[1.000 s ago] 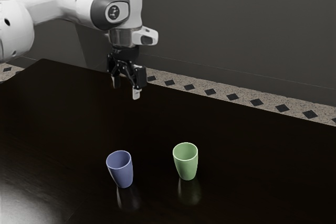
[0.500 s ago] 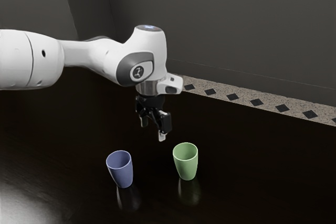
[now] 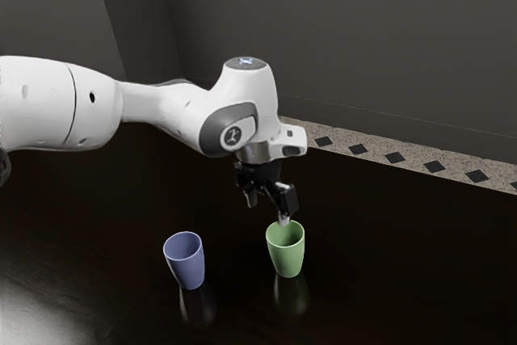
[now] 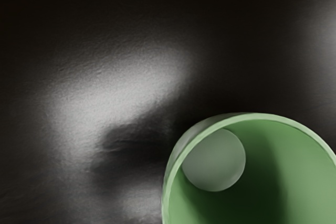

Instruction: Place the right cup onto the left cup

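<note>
The arm (image 3: 153,103) reached in from the exterior view's left and bent downward, its gripper (image 3: 267,210) spread, empty, by the green cup's (image 3: 287,258) rim at lower centre. The blue cup (image 3: 187,268) stood lower left.

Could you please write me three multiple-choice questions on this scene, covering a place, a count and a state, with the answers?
1. Where does the green cup stand relative to the blue cup?
A) inside it
B) beside it, toward the exterior view's right
C) beside it, toward the exterior view's left

2. How many cups stand on the table?
A) two
B) three
C) four

3. How is the gripper?
A) shut on the green cup
B) shut on the blue cup
C) open

1 B: a gap separates them, green nearer that view's right edge.
2 A: one blue, one green.
3 C: its fingertips stand apart with nothing gripped between them.
</note>
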You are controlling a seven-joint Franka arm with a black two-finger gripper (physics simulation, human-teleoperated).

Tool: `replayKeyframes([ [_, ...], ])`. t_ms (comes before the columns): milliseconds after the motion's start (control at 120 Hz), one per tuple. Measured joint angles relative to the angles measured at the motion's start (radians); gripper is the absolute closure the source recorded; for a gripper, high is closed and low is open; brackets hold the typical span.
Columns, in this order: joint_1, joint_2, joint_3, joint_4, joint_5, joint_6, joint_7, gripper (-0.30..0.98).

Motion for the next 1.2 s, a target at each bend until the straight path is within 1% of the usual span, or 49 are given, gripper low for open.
replayKeyframes([
  [333, 0.004, 0.050, -0.002, -0.001, -0.011, 0.032, -0.088, 0.00],
  [742, 0.007, 0.097, -0.002, 0.000, -0.015, 0.058, -0.146, 0.01],
  [808, 0.006, 0.097, -0.002, 0.000, -0.015, 0.061, -0.153, 0.08],
  [1033, 0.005, 0.099, -0.002, -0.001, -0.015, 0.069, -0.169, 0.52],
  [1108, 0.004, 0.099, -0.002, -0.001, -0.015, 0.070, -0.173, 0.61],
  [1200, 0.004, 0.099, -0.002, -0.001, -0.015, 0.071, -0.178, 0.69],
])
